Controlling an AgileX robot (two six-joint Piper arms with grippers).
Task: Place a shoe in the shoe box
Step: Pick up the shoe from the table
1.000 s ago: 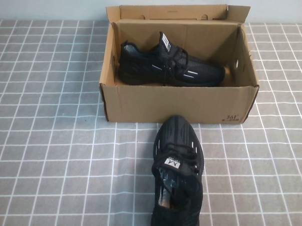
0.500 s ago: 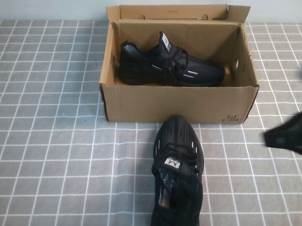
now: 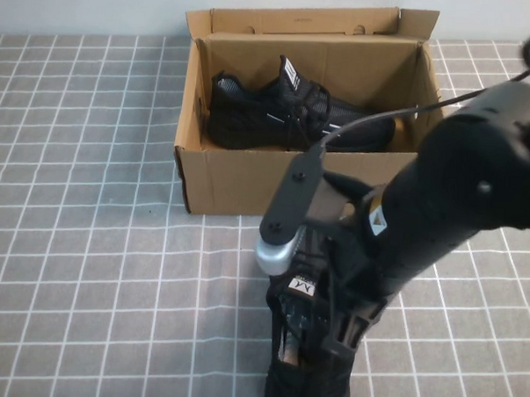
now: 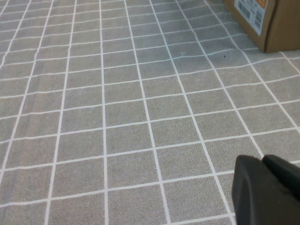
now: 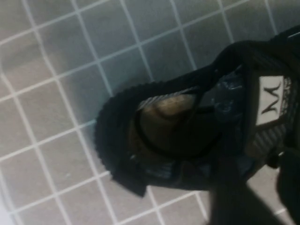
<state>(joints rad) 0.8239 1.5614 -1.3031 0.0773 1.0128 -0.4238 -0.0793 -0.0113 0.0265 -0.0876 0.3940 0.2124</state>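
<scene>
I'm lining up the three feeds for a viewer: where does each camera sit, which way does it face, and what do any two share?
High view: raised on the robot's side, angled down at the shoe box; right arm over the loose shoe, right claw above it.
Left wrist view: low over the tablecloth, facing a box corner; left claw shut, parked.
Right wrist view: looks straight down into the shoe's opening; right claw at the frame edge.
Shared: high and right wrist both show that shoe.
</scene>
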